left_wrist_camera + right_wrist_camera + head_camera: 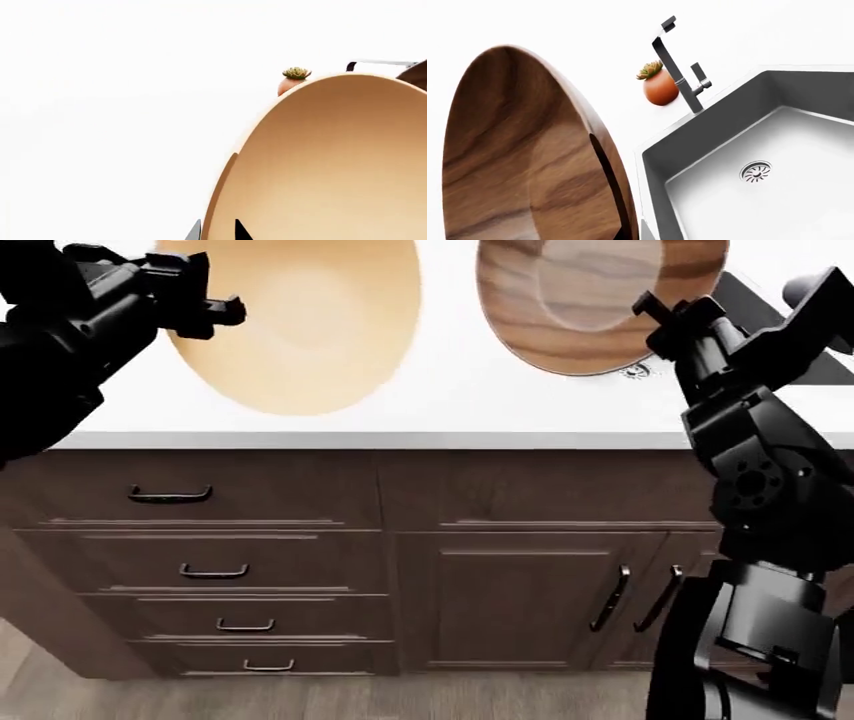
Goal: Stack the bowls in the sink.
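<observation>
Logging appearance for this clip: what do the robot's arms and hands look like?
Both arms are matte black, built of blocky segments joined by round housings. The left hand and right hand are black and angular, with small protruding brackets. The right arm shows a circular joint cap with small screw holes. No cables, markings or sleeves are visible.

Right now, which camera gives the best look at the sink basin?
The right wrist view: the sink shows its grey walls, pale floor and round drain, with the faucet at its rim. The head view shows almost nothing of it behind the wooden bowl. The left wrist view shows none of the basin.
</observation>
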`<state>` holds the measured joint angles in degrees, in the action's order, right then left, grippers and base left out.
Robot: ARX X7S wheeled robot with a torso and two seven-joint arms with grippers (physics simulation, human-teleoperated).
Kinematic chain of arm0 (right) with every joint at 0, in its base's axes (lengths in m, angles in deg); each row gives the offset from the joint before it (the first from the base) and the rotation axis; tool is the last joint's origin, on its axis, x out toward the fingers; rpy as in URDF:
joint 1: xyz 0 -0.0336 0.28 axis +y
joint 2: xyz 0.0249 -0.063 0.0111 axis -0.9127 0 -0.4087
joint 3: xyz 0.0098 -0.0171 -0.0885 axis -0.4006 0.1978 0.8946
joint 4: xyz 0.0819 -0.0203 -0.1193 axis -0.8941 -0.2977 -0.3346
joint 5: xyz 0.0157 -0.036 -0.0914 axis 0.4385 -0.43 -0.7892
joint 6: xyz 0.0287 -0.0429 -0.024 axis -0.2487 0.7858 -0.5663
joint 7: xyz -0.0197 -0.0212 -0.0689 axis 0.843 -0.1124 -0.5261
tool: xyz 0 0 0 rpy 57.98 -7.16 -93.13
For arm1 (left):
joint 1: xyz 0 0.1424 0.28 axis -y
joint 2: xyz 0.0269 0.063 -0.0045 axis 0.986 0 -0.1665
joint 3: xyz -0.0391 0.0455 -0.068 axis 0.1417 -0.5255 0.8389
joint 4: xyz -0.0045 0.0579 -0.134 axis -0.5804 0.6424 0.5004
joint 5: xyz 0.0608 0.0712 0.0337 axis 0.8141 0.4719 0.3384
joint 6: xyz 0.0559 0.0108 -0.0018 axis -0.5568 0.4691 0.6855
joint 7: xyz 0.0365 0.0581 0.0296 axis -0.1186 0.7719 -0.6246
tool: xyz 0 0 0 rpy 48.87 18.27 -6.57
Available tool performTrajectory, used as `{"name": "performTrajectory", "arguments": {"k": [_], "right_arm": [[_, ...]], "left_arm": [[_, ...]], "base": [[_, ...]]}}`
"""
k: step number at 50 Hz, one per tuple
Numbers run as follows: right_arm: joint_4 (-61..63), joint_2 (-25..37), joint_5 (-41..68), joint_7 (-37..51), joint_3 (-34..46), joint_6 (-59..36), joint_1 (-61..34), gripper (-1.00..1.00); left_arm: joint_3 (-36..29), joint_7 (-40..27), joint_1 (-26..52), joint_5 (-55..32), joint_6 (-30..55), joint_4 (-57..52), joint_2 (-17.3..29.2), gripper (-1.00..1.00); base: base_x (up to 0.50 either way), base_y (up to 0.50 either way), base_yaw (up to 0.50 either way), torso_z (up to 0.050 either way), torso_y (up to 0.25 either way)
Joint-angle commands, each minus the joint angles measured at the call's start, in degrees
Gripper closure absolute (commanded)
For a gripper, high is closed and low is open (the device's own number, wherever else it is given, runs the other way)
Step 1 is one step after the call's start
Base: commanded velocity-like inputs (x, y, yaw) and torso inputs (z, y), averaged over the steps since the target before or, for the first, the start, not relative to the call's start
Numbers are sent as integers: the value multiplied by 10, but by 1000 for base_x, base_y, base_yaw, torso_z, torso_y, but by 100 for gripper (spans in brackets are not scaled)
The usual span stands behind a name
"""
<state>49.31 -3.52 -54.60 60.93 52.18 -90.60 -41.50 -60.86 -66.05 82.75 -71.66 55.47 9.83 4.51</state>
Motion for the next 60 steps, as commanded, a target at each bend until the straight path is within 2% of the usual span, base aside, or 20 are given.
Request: {"name": "performTrajectory", "arguments": {"k": [1, 13, 20, 41, 53, 60], "right_arm": [[79, 18, 25, 5, -8, -53, 50, 100], [180, 40, 67, 12, -24, -134, 111, 100], [193, 53, 70, -7, -26, -128, 147, 100], [186, 48, 95, -8, -59, -107, 144, 100], [177, 45, 100, -4, -68, -97, 142, 100], [181, 47, 104, 0, -70, -100, 141, 100]], "left_arm": [[40, -70, -28, 17, -41, 34, -24, 100], [77, -82, -81, 5, -93, 58, -50, 100], [90, -78, -99, -16, -94, 45, -50, 100], [110, -83, -114, -51, -92, 17, -54, 100], [101, -88, -114, -39, -98, 14, -58, 100], [83, -85, -115, -2, -115, 7, -53, 100]], "base": [[0, 0, 0, 0, 0], [0, 0, 0, 0, 0], [0, 0, 0, 0, 0], [-4, -493, 0, 0, 0], [0, -500, 0, 0, 0], [0, -500, 0, 0, 0]]}}
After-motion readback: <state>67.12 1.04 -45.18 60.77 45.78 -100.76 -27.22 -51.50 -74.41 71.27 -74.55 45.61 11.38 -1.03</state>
